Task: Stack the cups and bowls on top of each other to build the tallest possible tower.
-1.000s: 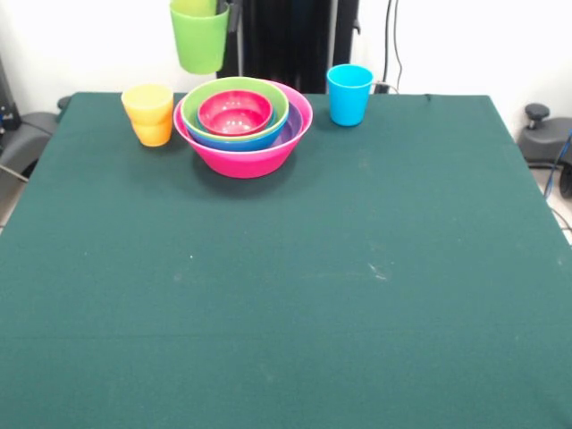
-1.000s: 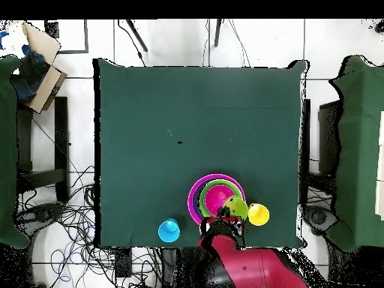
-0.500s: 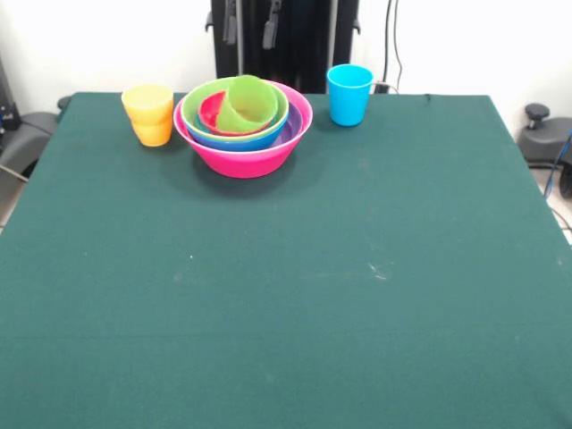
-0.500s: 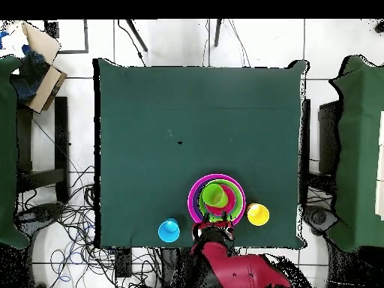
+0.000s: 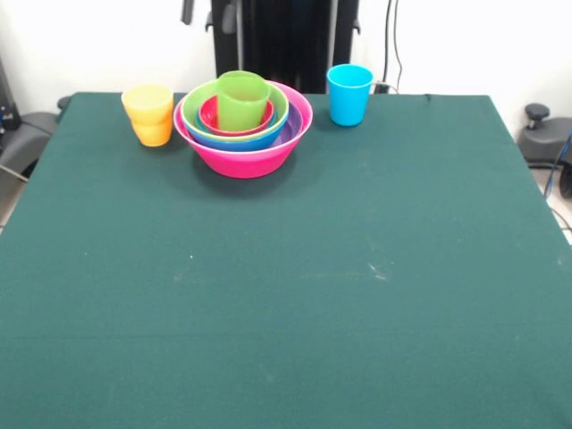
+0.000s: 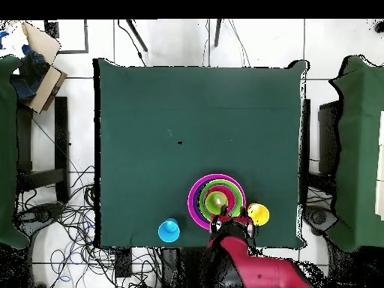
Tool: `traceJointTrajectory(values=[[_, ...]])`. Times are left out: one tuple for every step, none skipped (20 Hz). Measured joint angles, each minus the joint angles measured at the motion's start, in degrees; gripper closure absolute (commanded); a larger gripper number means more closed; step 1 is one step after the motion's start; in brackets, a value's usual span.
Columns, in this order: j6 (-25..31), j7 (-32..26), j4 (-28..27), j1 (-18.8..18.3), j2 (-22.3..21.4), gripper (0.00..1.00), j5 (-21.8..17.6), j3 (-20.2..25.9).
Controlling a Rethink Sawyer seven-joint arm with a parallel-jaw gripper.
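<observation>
The tower is a nest of bowls at the table's far side: the large pink bowl (image 5: 243, 157) holds purple, blue, light green (image 5: 193, 100) and red-pink (image 5: 211, 111) bowls. The green cup (image 5: 243, 100) stands upright in the red-pink bowl and also shows in the overhead view (image 6: 217, 201). The yellow cup (image 5: 147, 100) sits in the orange cup (image 5: 154, 134) left of the tower. The blue cup (image 5: 349, 94) stands alone to the right. My gripper (image 5: 207, 11) is open and empty at the top edge, above the tower's left side. In the overhead view the gripper (image 6: 228, 223) sits over the pink bowl's rim (image 6: 193, 212).
The black pedestal (image 5: 286, 40) stands right behind the tower. In the overhead view the yellow cup (image 6: 258, 214) and the blue cup (image 6: 169, 230) flank the tower near the table's edge by the robot. Green cloth (image 5: 286, 295) covers the table.
The gripper let go of the green cup above the tower. The cup fell into the red-pink bowl, lay tilted, and now stands upright. The gripper has shifted sideways.
</observation>
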Motion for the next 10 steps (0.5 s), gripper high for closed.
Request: traceJointTrajectory(values=[[1.2, 0.0, 0.1, -1.2, -1.1, 0.00, 1.2, 1.1], [2.7, 0.0, 0.2, -2.6, -2.3, 0.00, 2.7, 2.6], [4.3, 0.0, 0.2, -3.8, -3.6, 0.00, 4.3, 4.0], [6.0, 0.0, 0.2, -5.1, -4.9, 0.00, 6.1, 5.6], [7.7, 0.0, 0.2, -6.1, -6.1, 0.00, 7.7, 7.0], [8.6, 0.0, 0.2, -6.5, -6.7, 0.00, 8.5, 7.6], [11.0, 0.0, 0.0, -6.9, -8.2, 0.00, 10.1, 9.1], [11.9, 0.0, -0.2, -6.8, -8.6, 0.00, 10.5, 9.6], [13.0, 0.0, -0.6, -6.6, -9.1, 0.00, 10.8, 10.0], [14.2, 0.0, -1.0, -6.4, -9.6, 0.00, 11.0, 10.4]])
